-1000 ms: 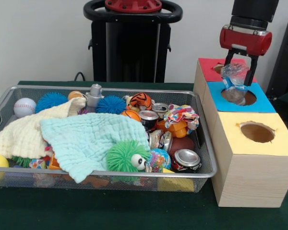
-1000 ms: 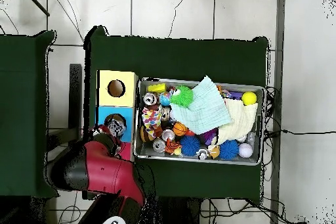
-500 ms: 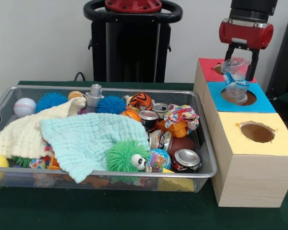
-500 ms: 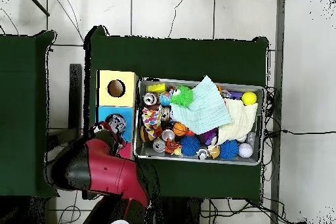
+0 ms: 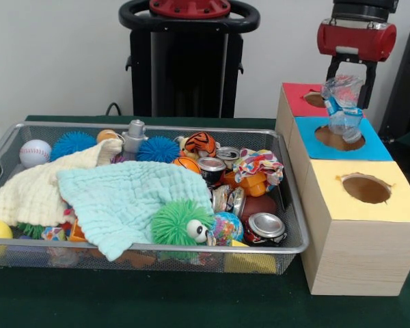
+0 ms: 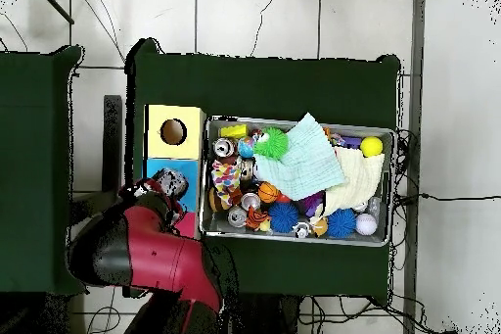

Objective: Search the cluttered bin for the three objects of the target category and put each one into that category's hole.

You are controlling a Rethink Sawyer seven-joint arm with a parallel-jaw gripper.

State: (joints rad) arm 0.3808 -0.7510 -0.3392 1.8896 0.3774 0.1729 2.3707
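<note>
A crumpled clear plastic bottle (image 5: 342, 109) hangs over the round hole of the blue box (image 5: 376, 147), with its lower end just above the opening. My gripper (image 5: 346, 90) is shut on the bottle's upper part, its black fingers on either side of it. From overhead the bottle (image 6: 172, 184) shows above the blue box (image 6: 157, 167), with the red arm covering much of that box. Crushed cans (image 5: 264, 226) and balls lie in the wire bin (image 5: 157, 247).
The red box (image 5: 297, 96) stands behind the blue one and the yellow box (image 5: 389, 205) in front, each with a hole. Two cloths (image 5: 123, 198), a green fuzzy toy (image 5: 180, 223), a baseball (image 5: 34, 152) and spiky balls fill the bin (image 6: 298, 120).
My gripper has risen with the bottle still in it. The bottle's lower end has come up out of the blue box's hole and shifted slightly right.
</note>
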